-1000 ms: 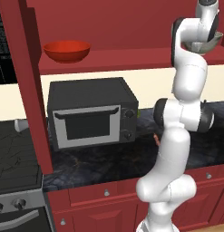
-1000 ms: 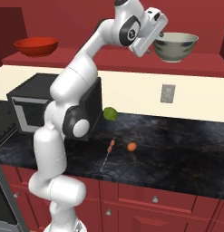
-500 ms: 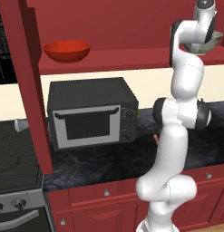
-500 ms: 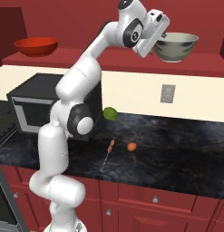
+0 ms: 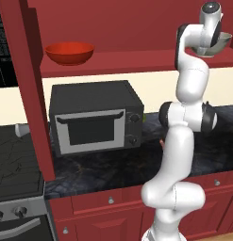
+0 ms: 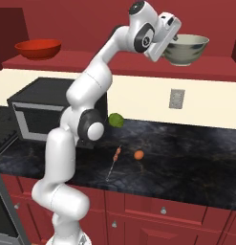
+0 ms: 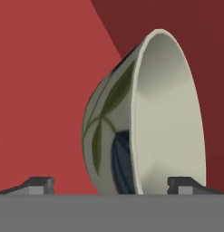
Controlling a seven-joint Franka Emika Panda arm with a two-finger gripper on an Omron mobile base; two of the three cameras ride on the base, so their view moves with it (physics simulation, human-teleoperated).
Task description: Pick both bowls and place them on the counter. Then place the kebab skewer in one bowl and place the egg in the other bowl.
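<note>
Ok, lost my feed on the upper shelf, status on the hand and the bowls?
Hand open, fingers either side of the cream-grey bowl's rim, not gripped. Red bowl on the shelf. Skewer and egg on the counter. Nothing blocking.

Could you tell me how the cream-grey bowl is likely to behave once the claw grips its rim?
The cream-grey bowl looks glazed, so probably slippery. Gripped at one edge by the open claw, it may tilt. It seems rigid and perhaps breakable.

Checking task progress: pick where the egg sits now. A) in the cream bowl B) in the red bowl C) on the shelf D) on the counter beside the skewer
D: the egg lies on the counter just right of the skewer, outside both bowls.
</note>
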